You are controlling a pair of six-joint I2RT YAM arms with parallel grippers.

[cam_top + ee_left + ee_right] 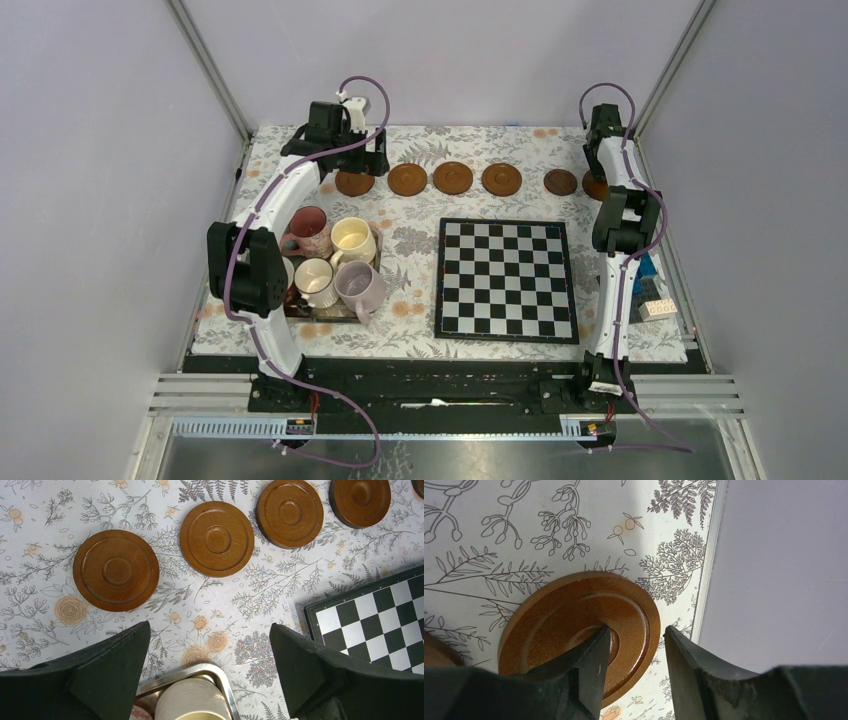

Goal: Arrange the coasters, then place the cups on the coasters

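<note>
Six brown coasters lie in a row at the back; the leftmost (354, 183) (116, 570) sits partly under my left gripper (345, 158). That gripper (210, 635) hangs open over the flowered cloth, nothing between its fingers. The rightmost coaster (596, 186) (579, 625) lies flat near the table's right edge. My right gripper (636, 632) straddles its right rim, one finger over its middle, the other just outside, with a small gap, so open. The pink patterned cup (310, 230), cream-yellow cup (352, 238) (190, 702), white cup (315, 282) and lilac cup (358, 285) stand in the tray.
A metal tray (222, 677) holds the cups at the left front. A black-and-white chessboard (505, 278) (380, 620) lies in the middle right. Small blue and white blocks (655, 308) sit by the right arm. The table's right edge (706, 580) runs close beside the right gripper.
</note>
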